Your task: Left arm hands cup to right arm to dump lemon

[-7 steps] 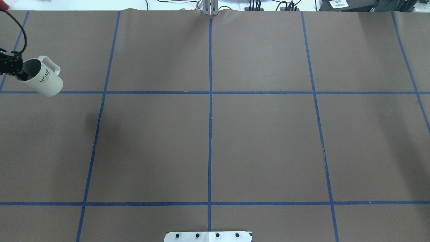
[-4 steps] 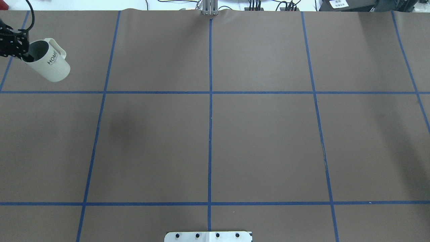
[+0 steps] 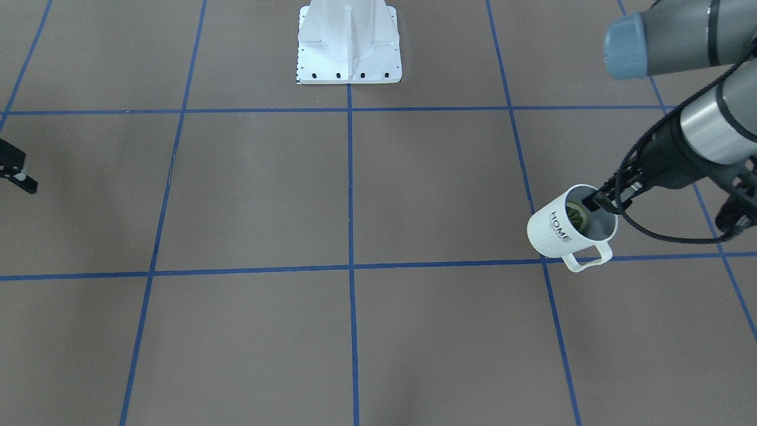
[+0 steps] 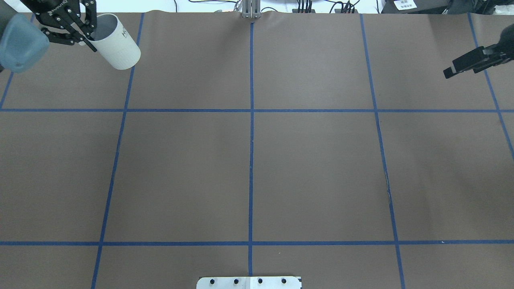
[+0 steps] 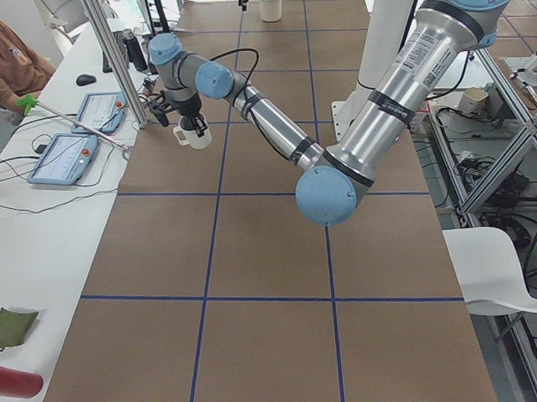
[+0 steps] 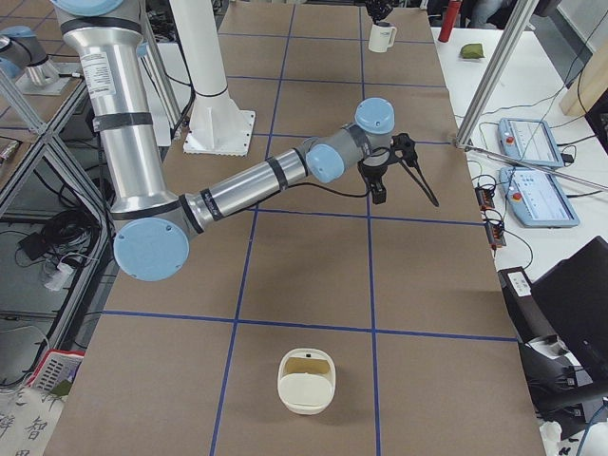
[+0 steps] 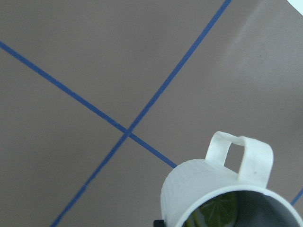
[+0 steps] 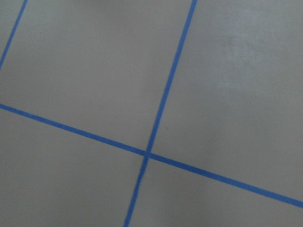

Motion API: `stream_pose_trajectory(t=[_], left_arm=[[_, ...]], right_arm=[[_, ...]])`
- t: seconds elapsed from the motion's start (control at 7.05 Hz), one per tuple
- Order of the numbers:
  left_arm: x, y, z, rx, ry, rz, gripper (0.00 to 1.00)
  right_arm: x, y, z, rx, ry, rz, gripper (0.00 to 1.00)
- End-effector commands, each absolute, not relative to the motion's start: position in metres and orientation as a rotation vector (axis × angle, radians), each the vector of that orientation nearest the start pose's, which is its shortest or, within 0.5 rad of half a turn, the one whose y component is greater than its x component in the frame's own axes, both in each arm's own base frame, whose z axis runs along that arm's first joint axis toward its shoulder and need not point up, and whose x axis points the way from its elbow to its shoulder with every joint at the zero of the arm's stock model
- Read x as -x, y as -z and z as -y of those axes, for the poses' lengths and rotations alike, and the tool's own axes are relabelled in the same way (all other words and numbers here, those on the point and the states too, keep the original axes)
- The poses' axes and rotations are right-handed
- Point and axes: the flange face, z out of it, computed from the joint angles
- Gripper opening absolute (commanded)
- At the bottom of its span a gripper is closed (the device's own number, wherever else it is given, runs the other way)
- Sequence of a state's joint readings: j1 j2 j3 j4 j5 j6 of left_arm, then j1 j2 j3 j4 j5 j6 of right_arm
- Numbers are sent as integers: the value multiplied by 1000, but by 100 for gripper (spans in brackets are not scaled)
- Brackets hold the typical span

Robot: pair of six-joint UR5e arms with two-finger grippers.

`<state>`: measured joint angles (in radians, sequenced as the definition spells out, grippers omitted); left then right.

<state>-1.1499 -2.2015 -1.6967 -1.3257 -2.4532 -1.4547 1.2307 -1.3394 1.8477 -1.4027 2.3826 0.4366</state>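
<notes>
My left gripper (image 4: 89,38) is shut on the rim of the white "HOME" cup (image 4: 118,50), one finger inside and one outside. It holds the cup tilted in the air over the table's far left corner. In the front-facing view the cup (image 3: 559,234) has its handle toward the camera, and a yellow-green lemon slice (image 3: 576,214) lies inside. The left wrist view shows the cup (image 7: 199,182) and the lemon (image 7: 215,213) too. My right gripper (image 4: 451,71) hangs empty at the far right edge with its fingers apart; it also shows in the front-facing view (image 3: 23,180).
A cream open container (image 6: 306,380) stands on the table at the robot's right end. The white robot base (image 3: 349,41) sits at the near middle edge. An operator (image 5: 8,64) and control tablets (image 5: 68,159) are beyond the table's far side.
My left gripper has carried the cup farther away and to the right, toward the table's far edge. My right gripper has come into the overhead view at the right edge.
</notes>
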Motion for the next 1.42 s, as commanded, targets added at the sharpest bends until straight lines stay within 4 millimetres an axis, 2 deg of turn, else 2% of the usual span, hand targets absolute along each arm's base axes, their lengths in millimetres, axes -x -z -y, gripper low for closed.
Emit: stream_pose_trajectory(t=[0.0,0.28,0.43,0.71,0.99,1.14,1.28], left_arm=[[-265,-231,613,529,893,-952,0],[-295,-226,610,629,1013,-951,0],[-314,-215,616,678,1068,-945,0],[-350,-185,609,741,1099,-927,0],[-359,-160,610,749,1076,-945,0],[-368,-138,605,761,1073,-955,0],[-389,-117,603,777,1057,-948,0]], right_arm=[[202,-297,559,-408,217,967,96],[256,-275,537,-570,265,1031,95],[284,-260,520,-704,306,1064,96],[339,-239,482,-879,300,1101,93],[395,-226,439,-1009,278,1076,94],[408,-207,430,-1035,281,1097,94],[417,-202,421,-1047,277,1098,98]])
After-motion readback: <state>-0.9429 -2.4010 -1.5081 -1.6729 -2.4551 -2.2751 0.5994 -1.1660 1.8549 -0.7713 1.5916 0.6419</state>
